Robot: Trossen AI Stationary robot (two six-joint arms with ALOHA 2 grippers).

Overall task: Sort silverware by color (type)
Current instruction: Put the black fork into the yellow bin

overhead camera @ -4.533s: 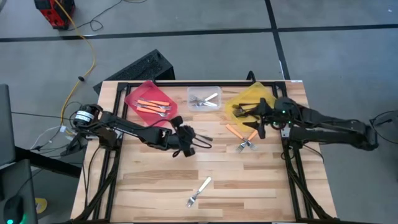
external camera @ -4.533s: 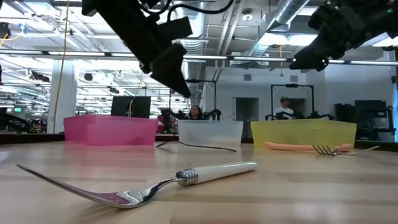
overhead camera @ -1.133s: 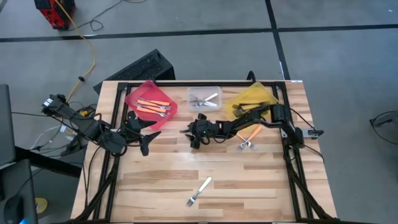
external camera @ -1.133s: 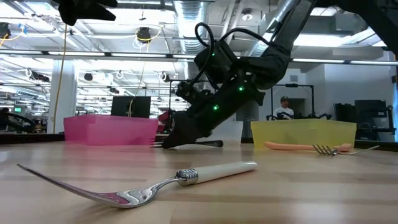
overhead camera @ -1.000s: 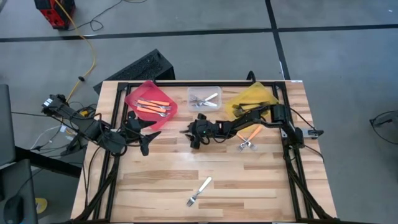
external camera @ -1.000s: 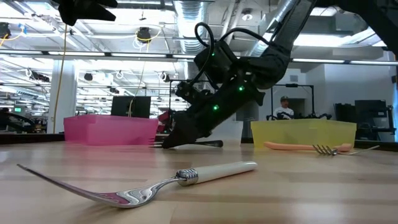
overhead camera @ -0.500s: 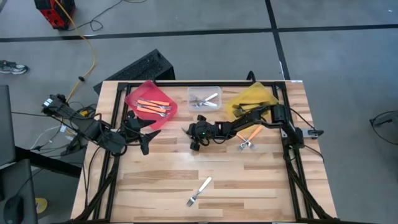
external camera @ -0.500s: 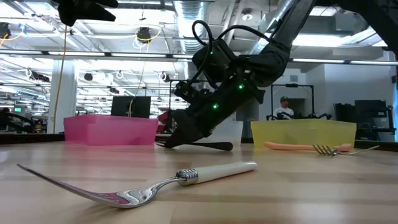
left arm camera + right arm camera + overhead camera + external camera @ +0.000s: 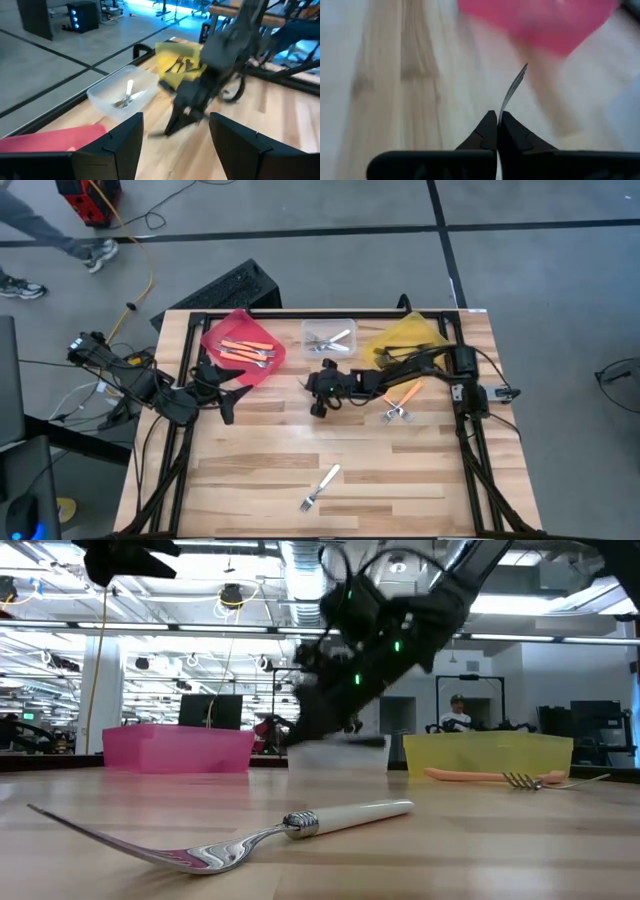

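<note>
Centrally, a dark fork [image 9: 512, 90] is held clamped in the right gripper [image 9: 497, 117] above the desk [image 9: 400, 470]; the left gripper [image 9: 175, 132] is kept open beside the red bin [image 9: 242, 345].

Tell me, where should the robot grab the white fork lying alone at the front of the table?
Probably the white fork's thick handle, from straight above. It lies flat in open wood, with fingers set across its slanted length; the tines are thin and curved.

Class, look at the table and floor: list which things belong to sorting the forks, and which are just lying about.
Part of the job:
- dark fork held in the shut right gripper
- white fork loose on the table
- orange-handled forks by the yellow bin
- red bin, clear bin
- left gripper, open, waiting

Lying about:
- yellow cable
- black case
</note>
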